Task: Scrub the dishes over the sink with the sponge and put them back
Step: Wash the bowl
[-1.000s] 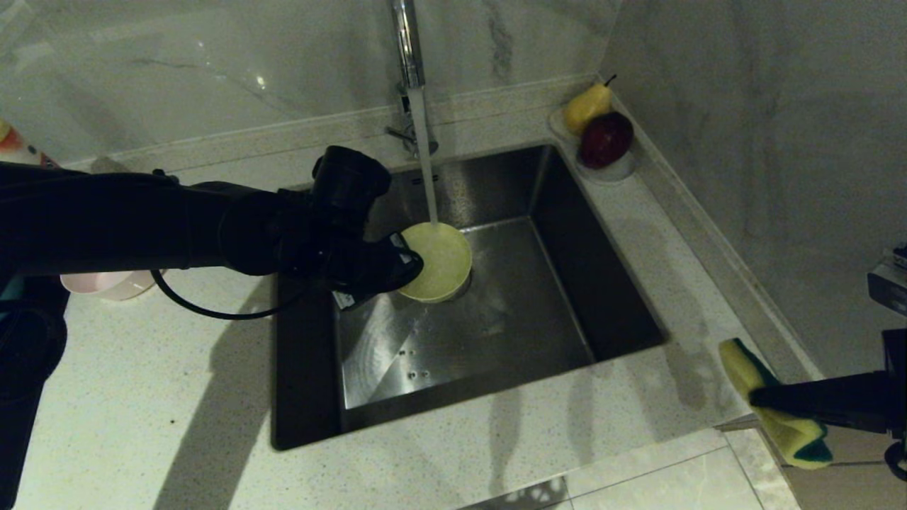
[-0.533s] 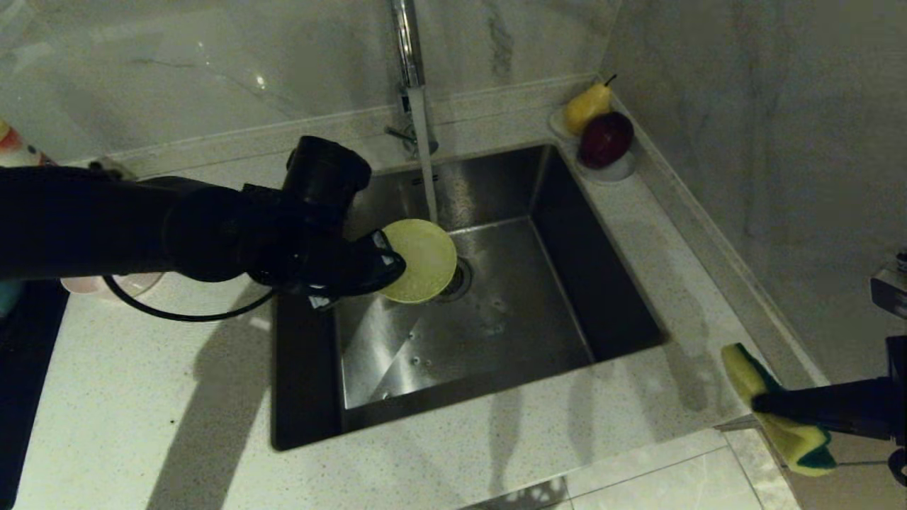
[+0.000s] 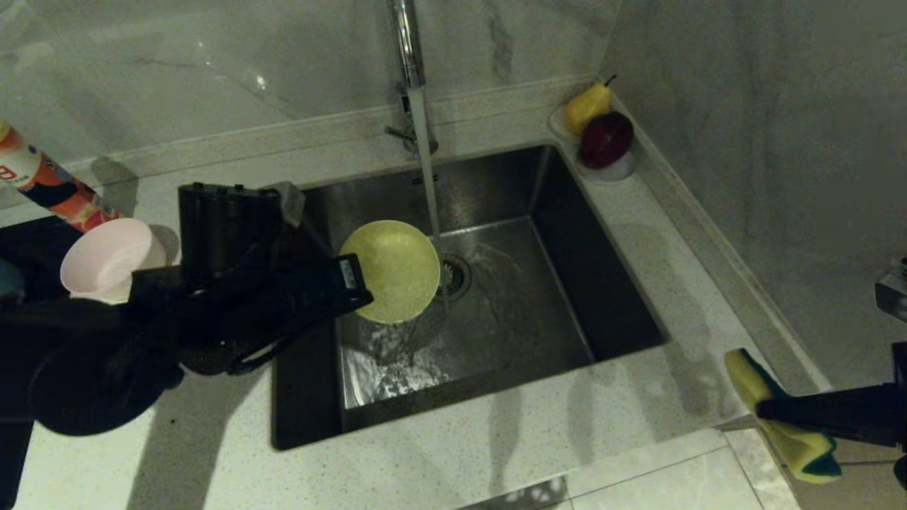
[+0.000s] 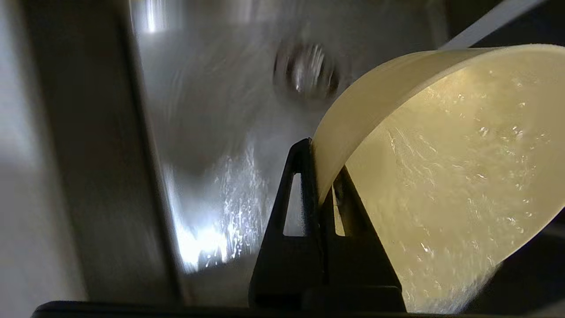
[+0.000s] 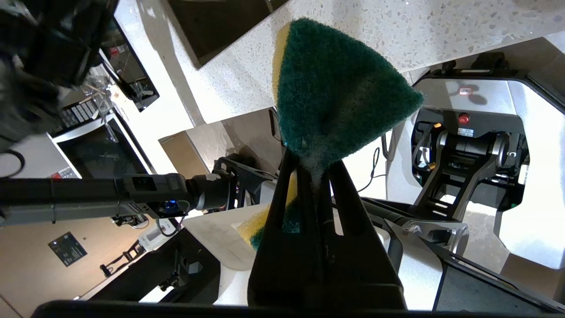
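Observation:
My left gripper (image 3: 358,287) is shut on the rim of the yellow bowl (image 3: 393,269), held tipped over the steel sink (image 3: 567,234); water spills from it onto the basin floor. In the left wrist view the fingers (image 4: 304,176) pinch the yellow bowl (image 4: 441,176) wall, with the drain (image 4: 306,70) beyond. A pale pink bowl (image 3: 106,256) stands on the counter at the left. My right gripper (image 3: 762,409) hangs off the counter's front right corner, shut on the sponge (image 3: 783,418). The sponge (image 5: 335,88) shows its green face in the right wrist view.
The tap (image 3: 407,64) runs a stream into the sink beside the bowl. A white dish with a pear (image 3: 587,106) and a dark red fruit (image 3: 606,138) sits at the back right corner. An orange-and-white bottle (image 3: 42,184) leans at the far left.
The left arm has drawn back to the left and rolled, tipping the yellow bowl out from under the stream so its water pours out. The pink bowl is now uncovered. The right arm stayed still.

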